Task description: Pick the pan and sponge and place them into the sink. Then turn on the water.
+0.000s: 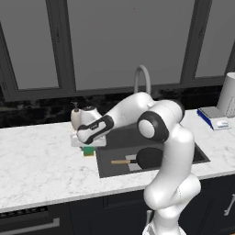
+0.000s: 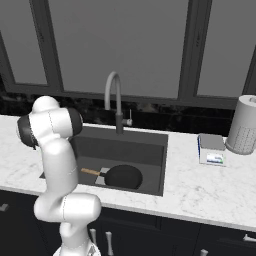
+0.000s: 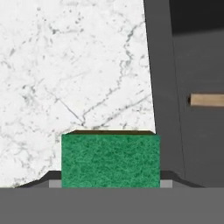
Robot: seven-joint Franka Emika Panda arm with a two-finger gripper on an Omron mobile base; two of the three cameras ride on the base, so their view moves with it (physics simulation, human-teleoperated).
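The sponge (image 3: 110,159) lies on the table (image 3: 65,65) between the tool's (image 3: 110,181) spread fingertips, just left of the sink (image 3: 197,144).

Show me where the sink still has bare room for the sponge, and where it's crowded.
The pan lies at the front of the sink, its handle toward the left wall. The floor behind it, toward the faucet, is bare, as is the right end. The sponge sits on the marble counter by the sink's left rim, between the gripper's fingers.
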